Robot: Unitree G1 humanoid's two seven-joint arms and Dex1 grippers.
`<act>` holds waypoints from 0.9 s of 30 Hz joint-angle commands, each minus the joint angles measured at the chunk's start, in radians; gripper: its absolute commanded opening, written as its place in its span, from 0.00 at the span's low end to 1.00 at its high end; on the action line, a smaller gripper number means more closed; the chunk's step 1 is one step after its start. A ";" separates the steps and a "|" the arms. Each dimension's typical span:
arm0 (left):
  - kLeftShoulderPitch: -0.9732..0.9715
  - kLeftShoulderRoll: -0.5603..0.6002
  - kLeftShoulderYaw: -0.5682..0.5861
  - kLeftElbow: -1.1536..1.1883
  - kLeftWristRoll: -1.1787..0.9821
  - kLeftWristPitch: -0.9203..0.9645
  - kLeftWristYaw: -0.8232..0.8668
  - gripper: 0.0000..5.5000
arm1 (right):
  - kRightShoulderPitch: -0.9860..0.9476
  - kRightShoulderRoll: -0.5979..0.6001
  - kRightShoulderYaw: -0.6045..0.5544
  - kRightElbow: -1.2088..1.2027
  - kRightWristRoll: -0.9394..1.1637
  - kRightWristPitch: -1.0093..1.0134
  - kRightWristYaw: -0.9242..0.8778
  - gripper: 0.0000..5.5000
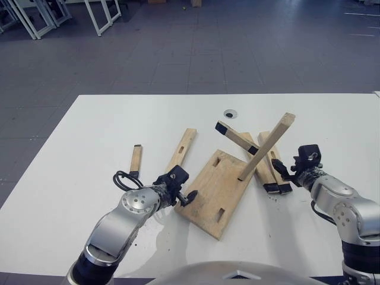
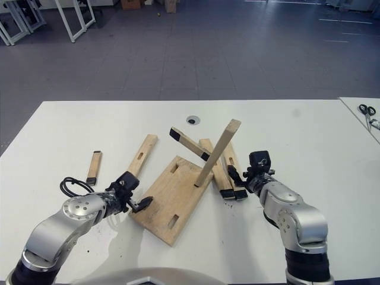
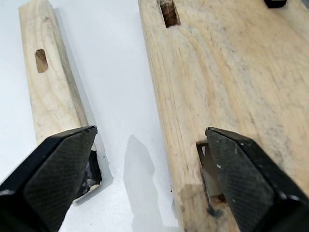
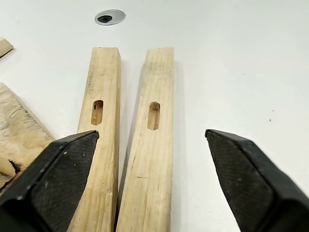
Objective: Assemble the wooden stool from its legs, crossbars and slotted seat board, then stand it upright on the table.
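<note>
The slotted seat board (image 1: 217,193) lies flat on the white table. One leg (image 1: 267,146) stands tilted in a slot of the board, with a black-tipped crossbar (image 1: 236,138) jutting from it. Two more legs (image 4: 101,159) (image 4: 149,159) lie side by side just right of the board. Another leg (image 1: 181,148) and a short crossbar (image 1: 136,160) lie to the left. My left gripper (image 3: 154,179) is open at the board's left edge, one finger (image 3: 251,179) over the board, the other (image 3: 58,179) over the loose leg's end. My right gripper (image 4: 154,179) is open, straddling the near ends of the two lying legs.
A round metal grommet (image 1: 230,113) is set in the table (image 1: 89,136) behind the parts. Bare tabletop lies to the far left and far right. A pair of scissors (image 2: 366,110) lies on a neighbouring table at the right. Grey floor stretches beyond the far edge.
</note>
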 commanded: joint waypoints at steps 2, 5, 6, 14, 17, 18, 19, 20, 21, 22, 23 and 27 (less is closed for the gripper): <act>-0.017 -0.007 0.026 -0.018 -0.017 0.029 0.016 0.76 | -0.011 -0.021 0.023 0.062 -0.070 -0.032 0.031 0.74; -0.030 -0.012 0.044 -0.030 -0.025 0.043 0.022 0.76 | -0.004 -0.047 0.052 0.109 -0.122 -0.047 0.058 0.74; -0.033 -0.012 0.047 -0.032 -0.029 0.046 0.025 0.76 | -0.003 -0.052 0.060 0.116 -0.132 -0.047 0.069 0.74; -0.029 -0.021 0.044 -0.033 -0.040 0.054 0.048 0.76 | -0.045 -0.039 0.067 0.130 -0.171 -0.039 0.114 0.74; -0.028 -0.022 0.043 -0.033 -0.046 0.054 0.056 0.76 | -0.061 -0.033 0.073 0.135 -0.178 -0.038 0.121 0.74; -0.028 -0.023 0.043 -0.033 -0.048 0.055 0.057 0.76 | -0.065 -0.032 0.077 0.139 -0.181 -0.039 0.124 0.74; -0.029 -0.023 0.043 -0.033 -0.049 0.055 0.059 0.76 | -0.066 -0.032 0.081 0.144 -0.184 -0.041 0.128 0.74; -0.029 -0.023 0.043 -0.033 -0.050 0.056 0.060 0.76 | -0.066 -0.033 0.085 0.150 -0.189 -0.043 0.132 0.74; -0.029 -0.023 0.043 -0.035 -0.051 0.059 0.062 0.76 | -0.063 -0.040 0.096 0.159 -0.198 -0.044 0.138 0.74; -0.028 -0.024 0.043 -0.037 -0.052 0.061 0.063 0.76 | -0.059 -0.045 0.105 0.165 -0.205 -0.043 0.146 0.74; -0.031 -0.021 0.042 -0.036 -0.054 0.061 0.060 0.76 | -0.052 -0.047 0.109 0.164 -0.209 -0.035 0.150 0.74; -0.042 -0.017 0.047 -0.034 -0.060 0.063 0.054 0.76 | -0.046 -0.057 0.130 0.165 -0.222 0.027 0.163 0.74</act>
